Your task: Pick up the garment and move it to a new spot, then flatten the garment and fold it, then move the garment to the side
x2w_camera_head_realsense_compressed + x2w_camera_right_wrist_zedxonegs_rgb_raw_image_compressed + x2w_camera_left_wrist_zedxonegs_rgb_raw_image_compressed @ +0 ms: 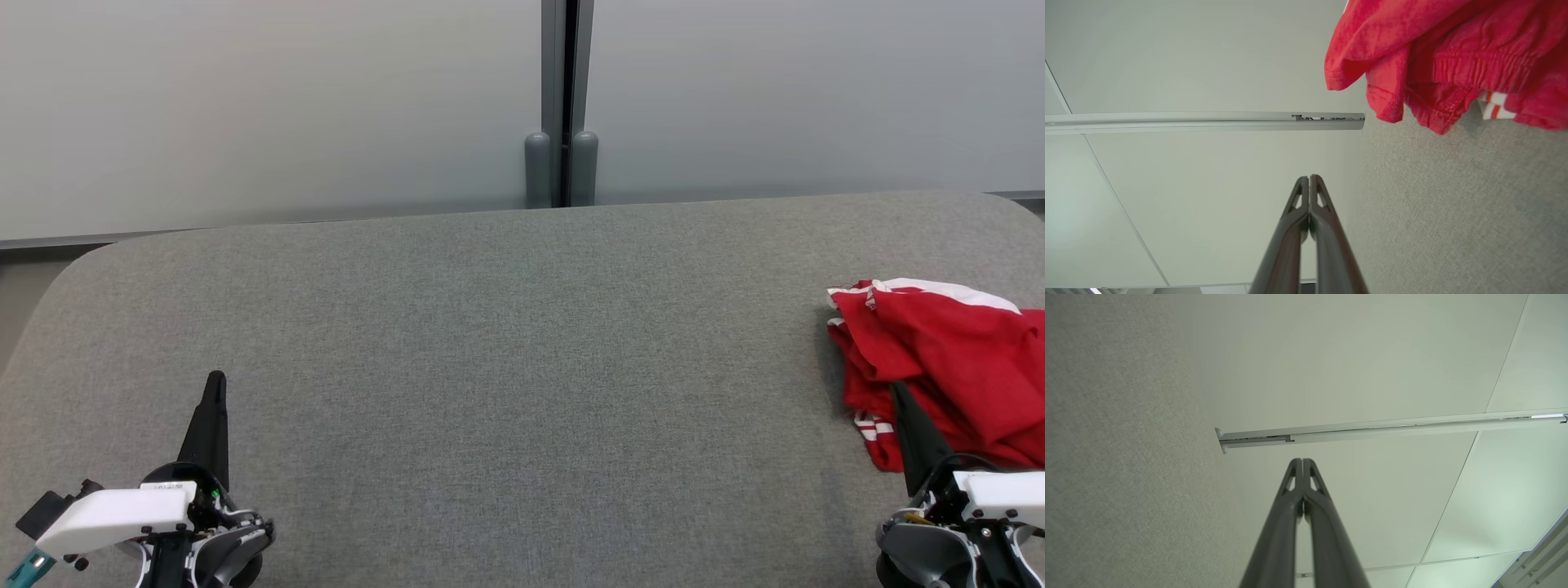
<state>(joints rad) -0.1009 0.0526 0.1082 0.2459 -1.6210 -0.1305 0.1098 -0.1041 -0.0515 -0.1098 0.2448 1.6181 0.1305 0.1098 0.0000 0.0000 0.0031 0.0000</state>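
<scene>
Resting at the lower left of the head view, the left gripper [216, 379] points up the picture. Its two dark fingers are pressed together into one thin blade, and it holds nothing. The tip lies over the grey table [522, 327], in from the rounded left corner. In the left wrist view the left gripper [1302, 460] shows its fingertips meeting flush. The table [1106, 457] runs down the left side there, with the pale wall [1351, 355] ahead and a metal post [1372, 426] crossing it.

Between the two grippers a broad stretch of grey fabric runs across the middle of the table. The far edge lies straight along the wall [245, 106] and passes the post [562, 98] at the centre. Both far corners are rounded, and the left edge slants down to the left border of the head view.

At the lower right, the right gripper [896, 385] is likewise closed tight and grips nothing. Its fingers cross in front of the near-left hem of the garment [947, 351]. In the right wrist view the right gripper [1309, 177] has its tips together, and the garment [1445, 53] sits at the upper right, apart from them. Whether the side of a finger brushes the cloth cannot be told.

The garment is red with white striped trim. It lies crumpled in a heap at the right end of the table, set back from the far edge, and runs out past the right border of the head view.
</scene>
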